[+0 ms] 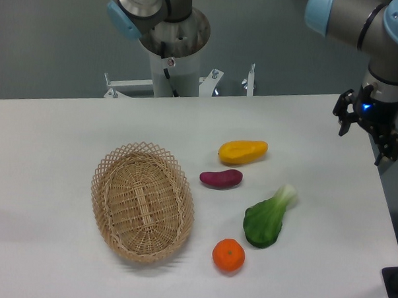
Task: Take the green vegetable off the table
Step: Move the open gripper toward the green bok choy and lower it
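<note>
Currently the green vegetable (pixel 268 219) lies flat on the table (pixel 47 149), stem toward 1 o'clock, well inside the right edge. Orange (pixel 229 254) sits near its leaf at 8 o'clock; purple vegetable (pixel 221 178) at 10 o'clock. Tool (pixel 370 133) hangs over the right edge at 2 o'clock, fingers apart, empty. No legible writing.

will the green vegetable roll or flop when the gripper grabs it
The green vegetable probably won't roll: it lies flat on the table, with a broad leaf end and a narrower pale stem. It looks like a moulded toy with a smooth, slightly shiny surface, so it is likely stiff, perhaps a little slippery. The round orange beside it looks far more apt to roll if nudged.
</note>
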Motion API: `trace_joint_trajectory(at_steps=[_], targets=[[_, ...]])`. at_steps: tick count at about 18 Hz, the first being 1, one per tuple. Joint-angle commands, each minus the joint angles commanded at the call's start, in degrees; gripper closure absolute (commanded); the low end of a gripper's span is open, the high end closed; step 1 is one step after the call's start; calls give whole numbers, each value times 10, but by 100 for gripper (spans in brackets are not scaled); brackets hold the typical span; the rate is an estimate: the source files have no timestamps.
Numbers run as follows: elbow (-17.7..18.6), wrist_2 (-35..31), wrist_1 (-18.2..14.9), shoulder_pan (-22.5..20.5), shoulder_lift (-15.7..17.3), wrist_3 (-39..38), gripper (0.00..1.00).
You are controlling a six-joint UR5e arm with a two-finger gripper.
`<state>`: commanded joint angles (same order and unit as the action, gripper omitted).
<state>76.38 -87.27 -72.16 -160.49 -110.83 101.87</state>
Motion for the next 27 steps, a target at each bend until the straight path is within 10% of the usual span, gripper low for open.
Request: trace_joint_trajectory(at_steps=[21,27], targets=[[26,-2,11,7,-4,-2,0],[79,-1,103,18,-14,-21,0]])
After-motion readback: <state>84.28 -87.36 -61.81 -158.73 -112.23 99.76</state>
